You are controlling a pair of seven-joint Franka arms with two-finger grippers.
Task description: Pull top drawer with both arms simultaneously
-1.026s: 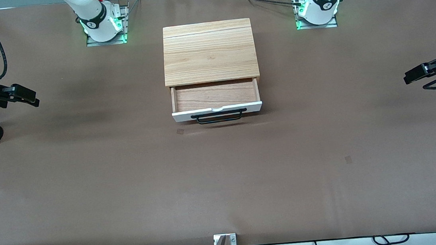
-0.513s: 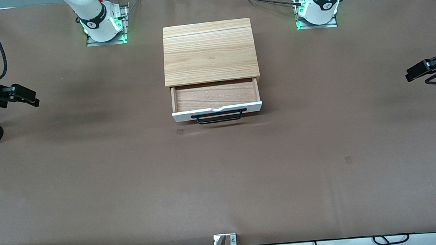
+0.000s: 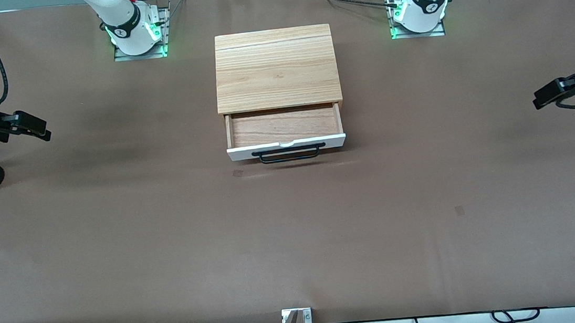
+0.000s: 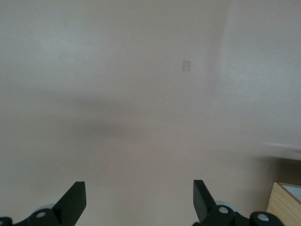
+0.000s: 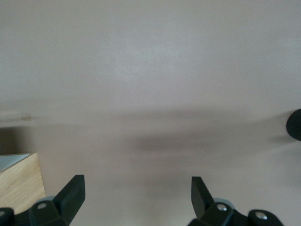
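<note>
The top drawer [image 3: 284, 126] stands pulled out of the light-wood cabinet [image 3: 276, 67], its wooden tray empty. Its white front panel [image 3: 244, 152] and black loop handle [image 3: 289, 154] face the front camera. My right gripper [image 3: 42, 131] is open and empty above the table at the right arm's end, well apart from the drawer. My left gripper [image 3: 542, 98] is open and empty above the table at the left arm's end. In the wrist views each gripper [image 4: 138, 200] [image 5: 138, 195] has wide-apart fingers over bare brown table.
The brown table [image 3: 294, 234] spreads wide around the cabinet. A cabinet corner shows in the left wrist view [image 4: 284, 205] and in the right wrist view [image 5: 19, 181]. The arm bases [image 3: 135, 31] [image 3: 418, 9] stand beside the cabinet. Cables lie along the table's near edge.
My left gripper has shifted slightly at its end of the table. The right arm, the drawer and the cabinet have not moved.
</note>
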